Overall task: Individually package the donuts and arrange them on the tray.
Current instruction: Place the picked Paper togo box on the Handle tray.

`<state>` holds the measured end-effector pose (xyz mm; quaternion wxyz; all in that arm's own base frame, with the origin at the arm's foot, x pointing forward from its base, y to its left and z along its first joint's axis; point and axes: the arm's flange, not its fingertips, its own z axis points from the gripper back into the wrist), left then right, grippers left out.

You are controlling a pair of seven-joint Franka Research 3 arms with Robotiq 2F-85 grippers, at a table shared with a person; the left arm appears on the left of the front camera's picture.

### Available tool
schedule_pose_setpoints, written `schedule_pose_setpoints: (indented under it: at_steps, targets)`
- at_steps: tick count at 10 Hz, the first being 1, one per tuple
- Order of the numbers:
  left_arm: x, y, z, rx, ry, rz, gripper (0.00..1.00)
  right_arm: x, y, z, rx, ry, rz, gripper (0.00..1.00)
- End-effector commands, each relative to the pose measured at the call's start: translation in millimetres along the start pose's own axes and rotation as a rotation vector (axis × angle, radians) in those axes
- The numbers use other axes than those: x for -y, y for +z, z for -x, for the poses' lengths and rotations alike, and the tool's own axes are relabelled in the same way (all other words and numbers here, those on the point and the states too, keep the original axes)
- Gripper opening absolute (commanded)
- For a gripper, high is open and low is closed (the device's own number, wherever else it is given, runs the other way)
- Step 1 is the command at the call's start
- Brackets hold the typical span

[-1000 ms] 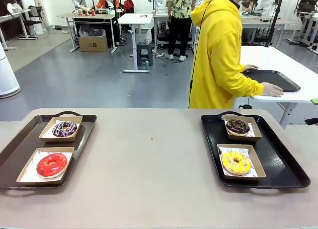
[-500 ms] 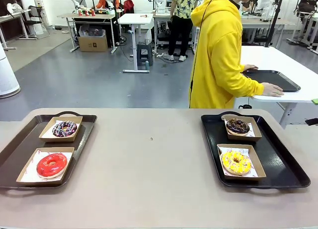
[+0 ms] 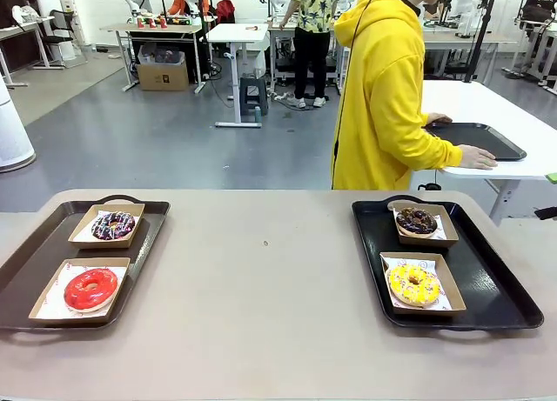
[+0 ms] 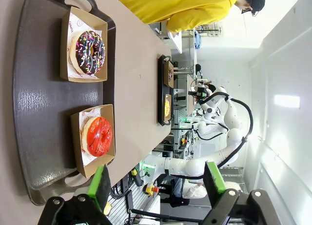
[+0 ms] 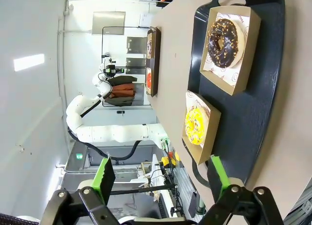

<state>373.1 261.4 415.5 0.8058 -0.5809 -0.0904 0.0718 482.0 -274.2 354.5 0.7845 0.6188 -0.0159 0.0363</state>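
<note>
Sitting in cardboard boxes (image 3: 79, 290), the red donut (image 3: 90, 288) and sprinkled dark donut (image 3: 113, 225) lie well ahead of the left gripper (image 4: 158, 186), fingers apart. The yellow donut (image 5: 195, 125) and brown donut (image 5: 223, 41) lie ahead of the right gripper (image 5: 161, 178), likewise spread and empty.

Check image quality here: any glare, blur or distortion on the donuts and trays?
Front view: sharp, evenly lit; soft sheen on the right tray. Left wrist view: rolled sideways, ceiling glare streaks on the left tray, red donut glossy. Right wrist view: sideways, wide-angle bending, donuts crisp.

Glossy red donut (image 3: 90, 289), cardboard boxes (image 3: 423, 284), shiny black trays (image 3: 500, 298).
</note>
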Motion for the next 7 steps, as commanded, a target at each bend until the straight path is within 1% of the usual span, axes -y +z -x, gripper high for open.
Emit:
schedule_pose_setpoints:
  at_steps: [1,7]
  targets:
    - [1.5,0.8,1.5,-0.002,-0.003,-0.007,1.0,-2.9,1.2,3.6,-0.02,-0.004,0.002,1.0]
    - [1.5,0.8,1.5,-0.002,-0.003,-0.007,1.0,-2.9,1.2,3.6,-0.02,-0.004,0.002,1.0]
